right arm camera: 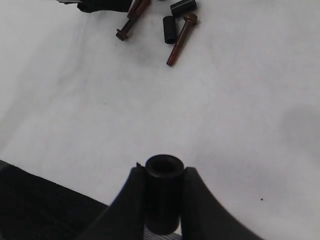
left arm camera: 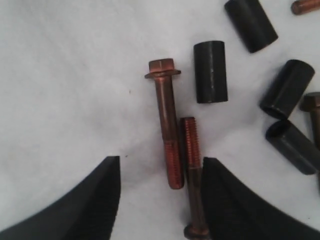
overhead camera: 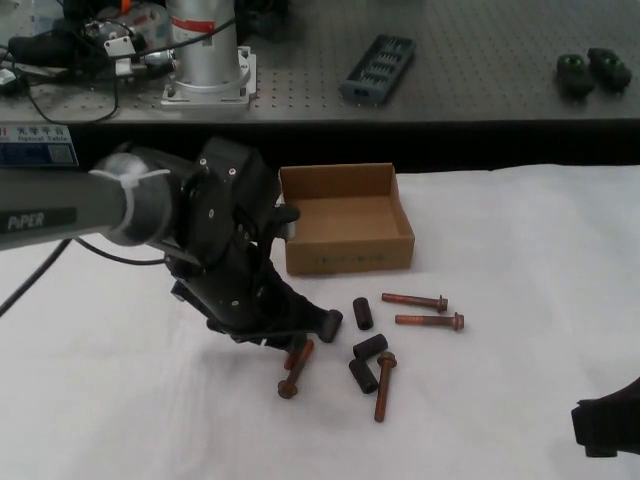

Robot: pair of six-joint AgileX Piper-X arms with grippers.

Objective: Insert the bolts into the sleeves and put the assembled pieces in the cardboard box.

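Left end effector astride two bolts (sleeve in right end effector)

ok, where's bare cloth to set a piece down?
Free: white cloth right of the brown cardboard box, and the near strip between the left gripper and right gripper. Crowded: copper bolts and black cylindrical sleeves in front of the box.

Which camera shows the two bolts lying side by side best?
The left wrist view: the two bolts lie close up between the left end effector's open fingers. The high view has them partly under that arm; the right wrist view shows them small, far off.
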